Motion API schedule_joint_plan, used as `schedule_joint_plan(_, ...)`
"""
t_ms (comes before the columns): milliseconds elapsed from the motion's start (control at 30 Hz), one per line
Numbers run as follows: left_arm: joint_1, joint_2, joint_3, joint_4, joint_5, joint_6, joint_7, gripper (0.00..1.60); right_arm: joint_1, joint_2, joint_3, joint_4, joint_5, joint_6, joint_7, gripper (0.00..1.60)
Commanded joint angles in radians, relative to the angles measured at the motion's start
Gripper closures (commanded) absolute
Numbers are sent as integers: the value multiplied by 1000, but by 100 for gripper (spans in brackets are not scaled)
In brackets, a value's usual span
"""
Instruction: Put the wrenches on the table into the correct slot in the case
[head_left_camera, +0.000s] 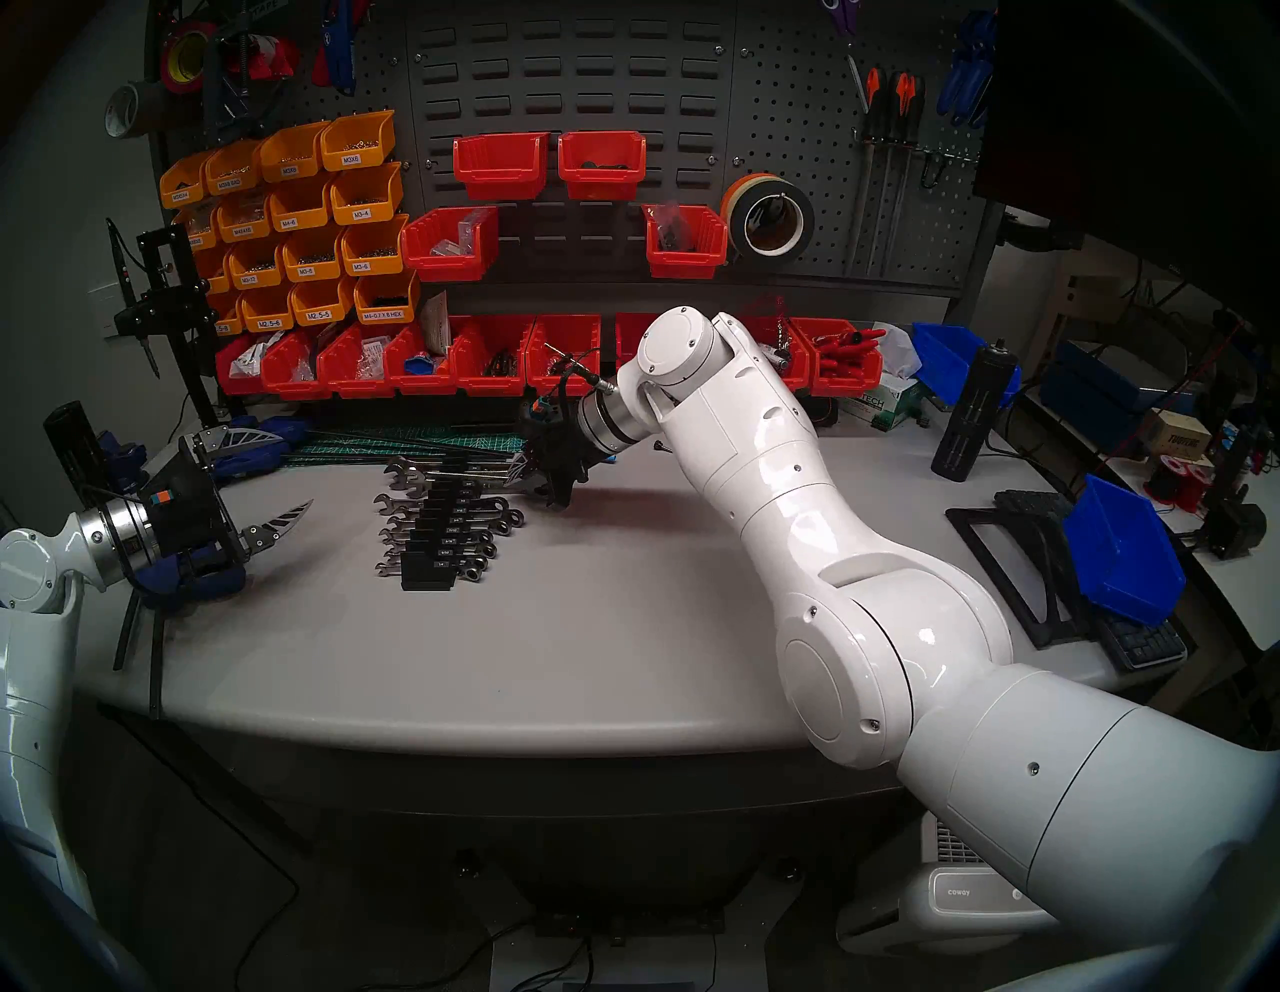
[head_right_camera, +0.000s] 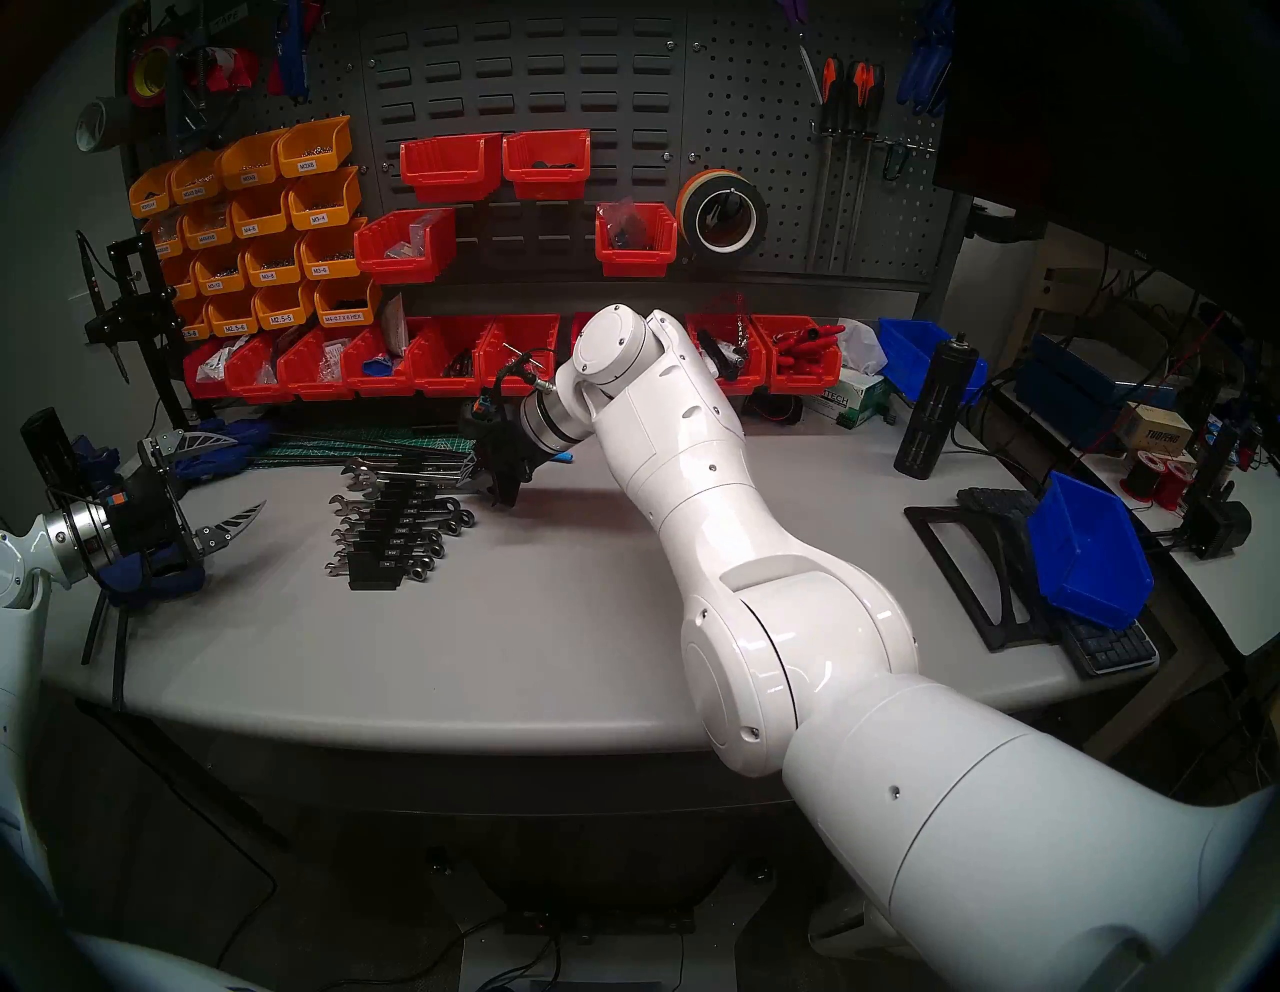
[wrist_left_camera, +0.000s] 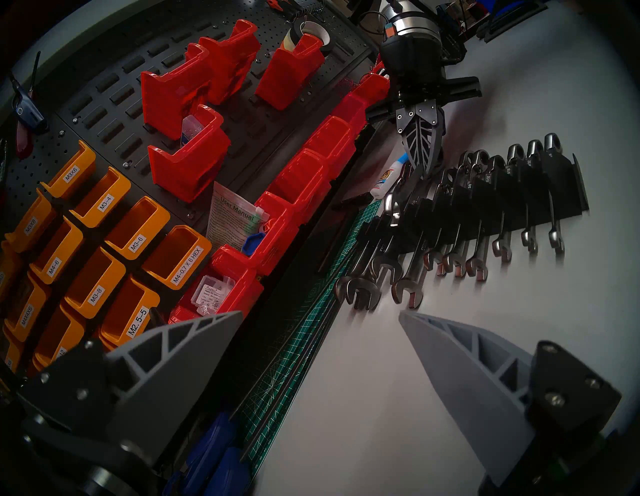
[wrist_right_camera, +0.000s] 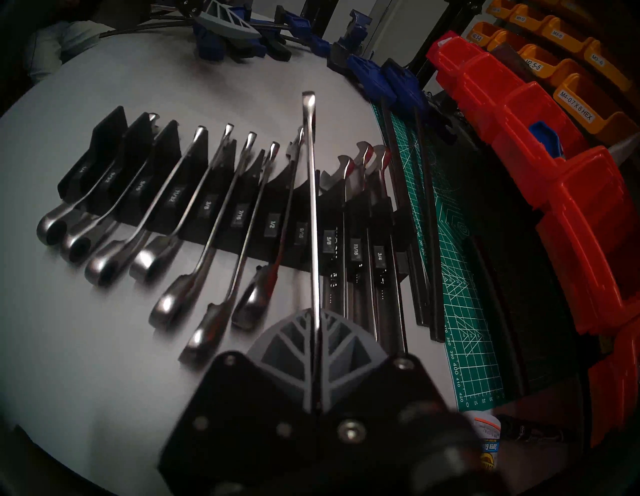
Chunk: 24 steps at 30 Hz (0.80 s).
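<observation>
The black stepped rack (wrist_right_camera: 273, 221) lies flat on the grey table (head_left_camera: 623, 623), its grooves running crosswise and rising in size from the small end near the robot to the large end by the green cutting mat (wrist_right_camera: 460, 277). That order, marked by small white labels, is probably why each chrome wrench lies parallel to its neighbours, open jaw out one side and ring out the other. Most grooves are filled. One groove near the 9/16 label looks free, though blur makes that uncertain. The right hand (wrist_right_camera: 317, 367) is clenched on the shank of a long wrench (wrist_right_camera: 310, 180), its two ribbed grey fingers (wrist_right_camera: 287, 350) pressed flat against either face of the steel. The wrench stands on its thin edge, pointing away from the wrist camera across the rack, held above that middle part. Edge-on is the attitude a narrow groove calls for, so the grip seems chosen to let the tool drop straight in. From the left wrist view the same hand hangs over the ring ends at the rack's larger half, close to the seated wrenches; whether the held tool touches them cannot be told. The left hand (head_left_camera: 267, 485) is released, fingers spread wide and holding nothing, hovering at the table's left edge well apart from the rack.
</observation>
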Motion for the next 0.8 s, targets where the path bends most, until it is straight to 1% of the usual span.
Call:
schedule_joint_plan(0, -21, 13, -18, -13, -12, 1, 7, 0, 98, -39, 2, 32, 3, -20, -45, 160)
schedule_joint_plan(433, -21, 13, -18, -12, -12, 1, 7, 0, 160, -63, 3, 141, 4, -57, -82, 160)
schedule_joint_plan(767, -21, 13, -18, -13, -12, 1, 7, 0, 195, -70, -3, 202, -1, -85, -82, 160)
